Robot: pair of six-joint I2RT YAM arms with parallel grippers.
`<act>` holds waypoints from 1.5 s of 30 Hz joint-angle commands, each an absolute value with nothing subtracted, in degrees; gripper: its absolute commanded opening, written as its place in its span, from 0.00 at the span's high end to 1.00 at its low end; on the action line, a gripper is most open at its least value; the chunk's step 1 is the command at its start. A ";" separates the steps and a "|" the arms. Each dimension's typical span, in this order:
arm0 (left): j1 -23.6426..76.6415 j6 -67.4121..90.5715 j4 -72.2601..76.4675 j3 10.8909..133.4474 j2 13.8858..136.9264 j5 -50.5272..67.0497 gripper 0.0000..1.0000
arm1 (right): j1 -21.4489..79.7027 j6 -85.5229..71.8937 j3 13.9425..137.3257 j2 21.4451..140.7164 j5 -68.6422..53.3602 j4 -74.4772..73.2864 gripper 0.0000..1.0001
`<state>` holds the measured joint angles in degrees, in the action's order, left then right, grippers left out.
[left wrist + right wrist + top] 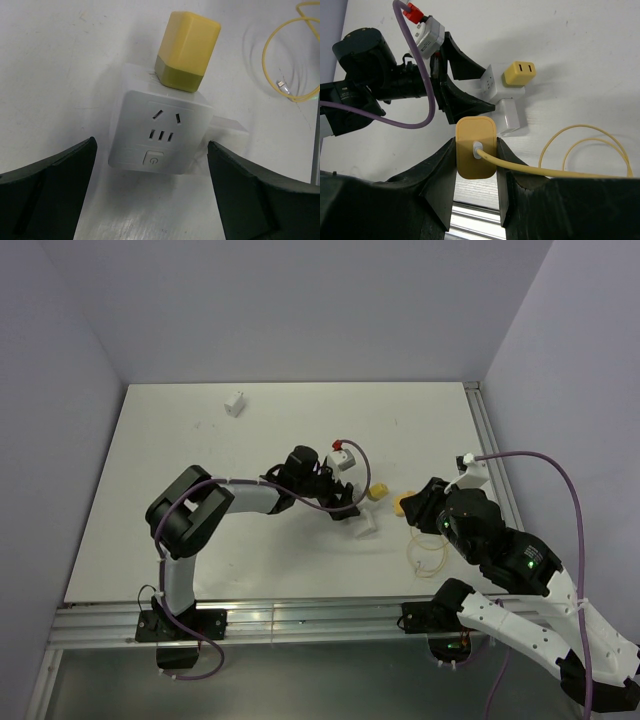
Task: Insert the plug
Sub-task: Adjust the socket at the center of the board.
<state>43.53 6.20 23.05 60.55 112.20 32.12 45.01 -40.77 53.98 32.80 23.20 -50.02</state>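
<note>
On the white table [200,470] the left gripper [151,149] stands spread on either side of the white plastic socket cube [160,132], not touching it. The right gripper [476,150] pinches the flat yellow plug [469,167]. The cube lies just ahead of that plug. Its prongs are hidden.

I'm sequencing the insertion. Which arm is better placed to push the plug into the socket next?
Right. The right gripper is shut on the yellow plug, which faces the white socket cube. The left gripper is open astride that cube, touching nothing.
</note>
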 commanded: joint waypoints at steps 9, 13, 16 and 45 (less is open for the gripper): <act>42.98 18.51 34.18 52.39 98.36 20.23 0.01 | 45.00 -39.99 55.02 32.08 23.29 -46.14 1.00; 42.98 29.76 27.11 52.89 93.61 5.61 0.01 | 45.00 -39.99 55.11 31.99 23.12 -45.97 1.00; 43.68 43.03 17.88 55.45 93.43 -3.91 0.01 | 45.00 -40.25 54.41 31.29 22.94 -45.53 1.00; 64.95 81.03 -0.62 62.32 101.52 -40.87 0.04 | 45.00 -40.78 55.11 27.07 23.29 -48.16 1.00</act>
